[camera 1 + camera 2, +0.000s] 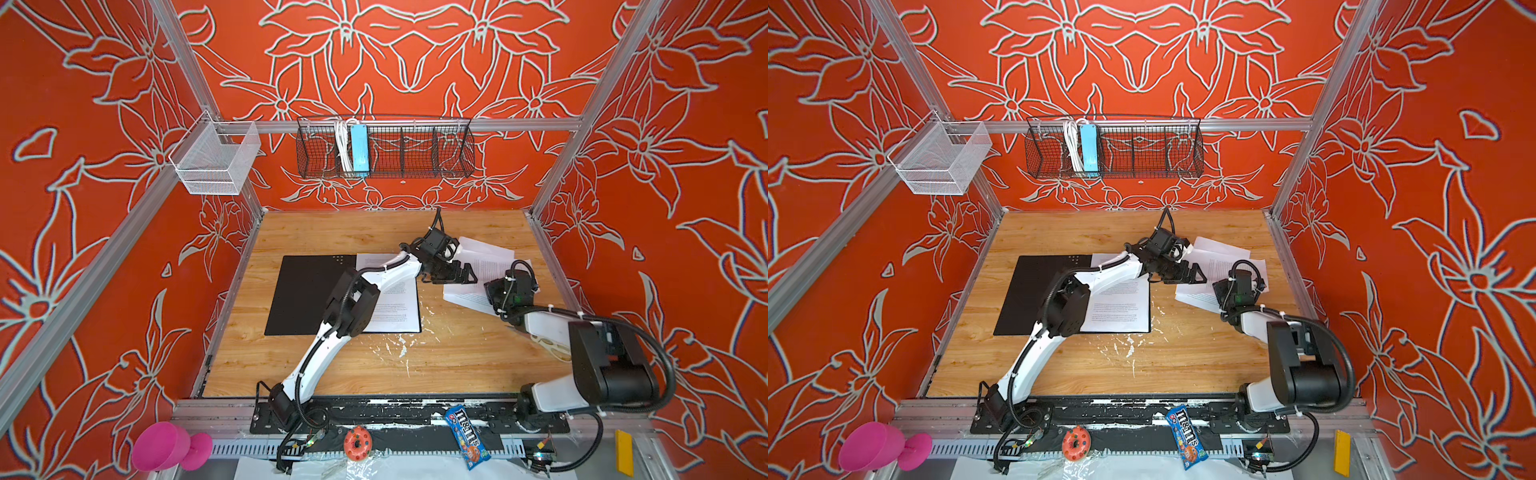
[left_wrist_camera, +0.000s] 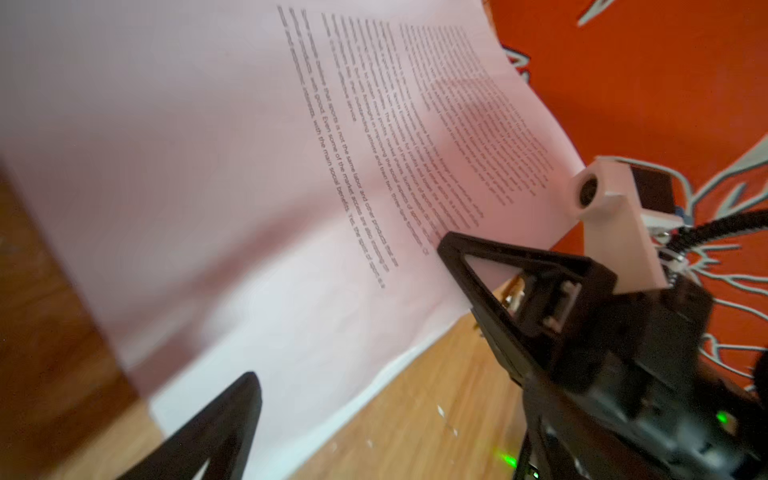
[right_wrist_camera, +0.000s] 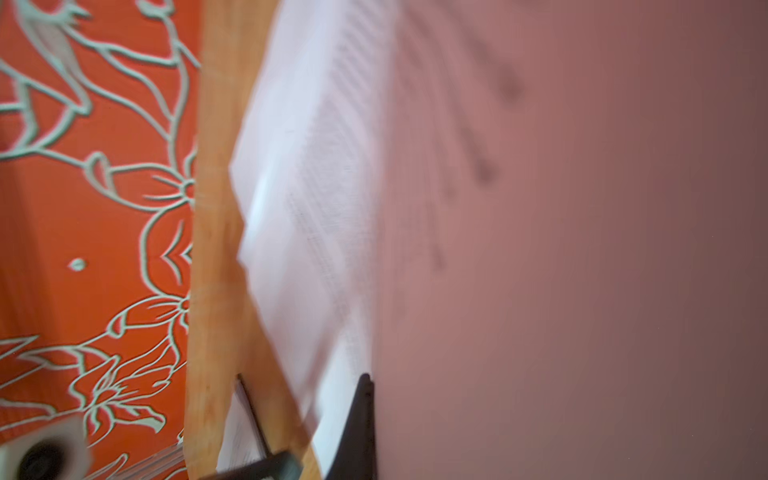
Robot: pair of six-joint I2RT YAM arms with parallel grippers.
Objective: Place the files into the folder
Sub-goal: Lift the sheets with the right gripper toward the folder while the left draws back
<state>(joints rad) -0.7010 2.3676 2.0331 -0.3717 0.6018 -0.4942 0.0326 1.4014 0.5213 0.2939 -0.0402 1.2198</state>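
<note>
The folder [image 1: 307,291] [image 1: 1034,291] lies open on the table, black inside up, with one printed sheet [image 1: 395,303] of the files on its right half. More files [image 1: 486,253] [image 1: 1221,253] lie loose at the back right. My right gripper [image 1: 494,293] [image 2: 453,249] [image 3: 370,386] is shut on the near edge of one loose sheet [image 2: 291,166] [image 3: 540,249], which curves up off the wood. My left gripper [image 1: 461,274] [image 1: 1192,276] [image 2: 382,415] reaches across the folder and stands open beside that sheet, holding nothing.
A black wire basket [image 1: 415,149] on the back wall holds a light-blue power strip [image 1: 359,149]. A white mesh basket [image 1: 216,162] hangs at the left. Along the front rail lie an M&M's bag [image 1: 467,436], a toy doughnut [image 1: 357,442] and a pink cup [image 1: 170,446].
</note>
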